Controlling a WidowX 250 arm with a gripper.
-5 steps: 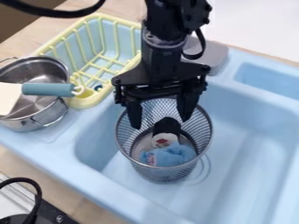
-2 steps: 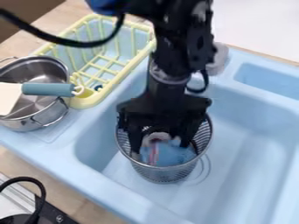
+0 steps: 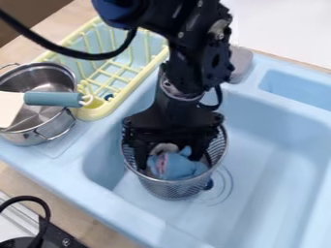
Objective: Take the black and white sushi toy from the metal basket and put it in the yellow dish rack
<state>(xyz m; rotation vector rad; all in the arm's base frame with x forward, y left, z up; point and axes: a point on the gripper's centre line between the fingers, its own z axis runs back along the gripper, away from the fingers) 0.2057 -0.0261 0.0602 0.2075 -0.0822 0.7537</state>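
The step in hand appears to be taking hold of the blue plush toy [image 3: 178, 167], found inside the wire mesh basket [image 3: 171, 190]; the gripper [image 3: 168, 163] is down within the rim, its jaws apart on either side of the toy. The next move calls, in my judgement, for an even closure, then a vertical lift. The mesh wall leaves little side room; the sink basin [image 3: 271, 145] offers more on the picture's right, away from the yellow dish rack [image 3: 123, 100].

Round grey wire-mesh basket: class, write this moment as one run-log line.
grey wire-mesh basket: in light-blue plastic sink | black two-finger gripper: fingers apart, inside basket | blue soft toy: in basket, between fingers
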